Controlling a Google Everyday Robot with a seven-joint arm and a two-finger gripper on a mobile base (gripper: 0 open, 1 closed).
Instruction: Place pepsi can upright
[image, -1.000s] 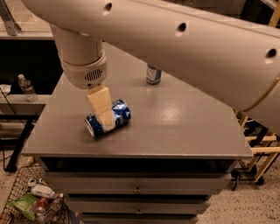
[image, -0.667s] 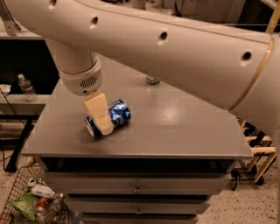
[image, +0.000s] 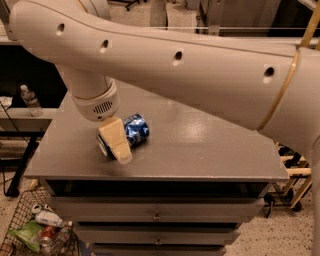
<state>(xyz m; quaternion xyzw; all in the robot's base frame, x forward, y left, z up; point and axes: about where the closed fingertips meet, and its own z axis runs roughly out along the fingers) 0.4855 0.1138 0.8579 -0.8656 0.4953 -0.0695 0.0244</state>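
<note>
A pepsi can (image: 136, 131) lies on its side near the front left of the grey table (image: 210, 150), with the gripper (image: 118, 144) down on top of it and the big white arm (image: 175, 65) reaching in from the right. The near jaw crosses the can's barrel. The silver end pokes out to that jaw's left, and the blue logo end angles away to its right and rear. The far jaw is hidden behind the can, so you cannot tell how wide the gripper stands or whether it has closed on the metal. Expect a light, thin-walled thing that dents under a hard squeeze. Its slick painted skin and round body will roll off toward the table edge if nudged rather than held. Your best hold is probably where the jaws now sit, across the middle of the barrel and clear of both rims, with just enough pressure to stop slipping when the wrist turns it onto its base. Compared with a second ago, the can has kept its spot and its tilt under the jaws. The arm has swung lower across the view and now covers the second can at the back of the table.
</note>
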